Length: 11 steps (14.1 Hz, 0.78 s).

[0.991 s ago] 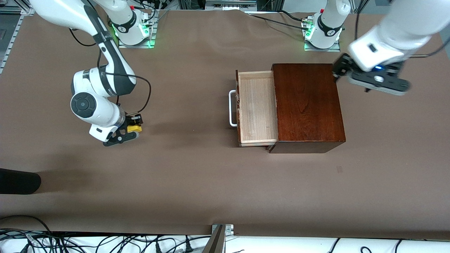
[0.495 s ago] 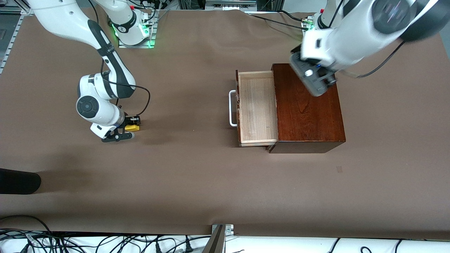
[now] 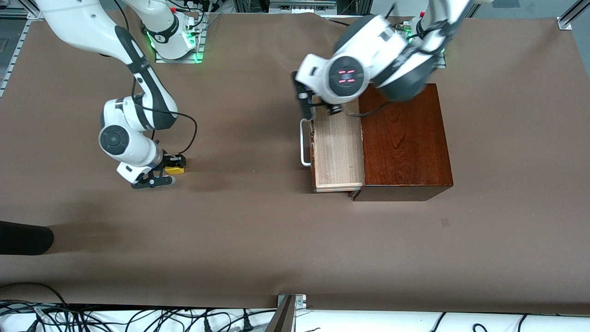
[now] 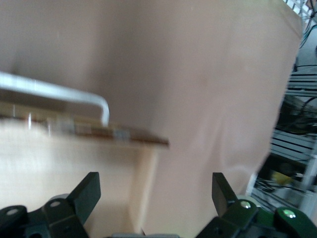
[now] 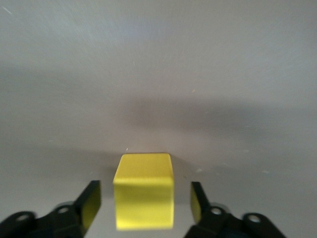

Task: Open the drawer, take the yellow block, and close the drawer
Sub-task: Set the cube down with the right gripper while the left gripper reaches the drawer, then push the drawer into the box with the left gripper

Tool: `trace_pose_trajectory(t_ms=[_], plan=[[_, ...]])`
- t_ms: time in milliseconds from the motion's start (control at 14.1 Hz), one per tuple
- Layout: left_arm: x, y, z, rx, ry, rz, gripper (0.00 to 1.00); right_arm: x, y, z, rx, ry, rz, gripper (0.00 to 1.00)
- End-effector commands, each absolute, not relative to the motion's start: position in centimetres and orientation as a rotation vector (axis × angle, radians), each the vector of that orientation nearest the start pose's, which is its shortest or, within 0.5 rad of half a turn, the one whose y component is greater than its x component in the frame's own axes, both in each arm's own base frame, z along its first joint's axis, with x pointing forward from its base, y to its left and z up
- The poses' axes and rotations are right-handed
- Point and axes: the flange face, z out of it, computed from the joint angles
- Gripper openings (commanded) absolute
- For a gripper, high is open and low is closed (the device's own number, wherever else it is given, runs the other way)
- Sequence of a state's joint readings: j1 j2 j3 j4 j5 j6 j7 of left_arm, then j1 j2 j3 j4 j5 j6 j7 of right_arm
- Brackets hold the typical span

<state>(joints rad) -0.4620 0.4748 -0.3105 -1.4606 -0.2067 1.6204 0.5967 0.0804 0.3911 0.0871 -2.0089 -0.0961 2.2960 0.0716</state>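
From the front camera, the dark reddish-brown wooden box (image 3: 404,143) sits toward the left arm's end of the brown table (image 3: 258,240), and its drawer (image 3: 336,152) is pulled out toward the right arm's end, showing a pale wood interior and a white bar handle (image 3: 303,143). The left gripper (image 3: 308,102) hangs over the drawer's corner farthest from the camera, just above the handle's end. Well apart from the box, toward the right arm's end, the right gripper (image 3: 162,174) is low at the table with the yellow block (image 3: 174,170) at its fingers. In the left wrist view, the left gripper (image 4: 154,191) has its 2 fingers spread wide with nothing between them, over the drawer (image 4: 69,173) interior near its front wall, the handle (image 4: 59,94) just outside that wall and bare table past it. In the right wrist view, the yellow block (image 5: 144,197) rests on the table between the 2 fingers of the right gripper (image 5: 144,201); a gap shows on each side of the cube, so the fingers are released and not touching it.
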Motion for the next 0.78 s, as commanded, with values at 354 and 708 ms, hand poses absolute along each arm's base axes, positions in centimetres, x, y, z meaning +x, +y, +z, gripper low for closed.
trace_pose_trajectory(t_ms=[354, 708], plan=[[51.0, -49.3, 30.8, -2.528, 2.272, 0.159, 1.00, 57.7, 10.7, 49.0, -3.148, -0.310, -0.124, 1.00], [50.5, -48.0, 28.5, -2.318, 2.323, 0.295, 1.00, 55.9, 11.0, 54.7, -3.130, -0.286, -0.108, 1.00]])
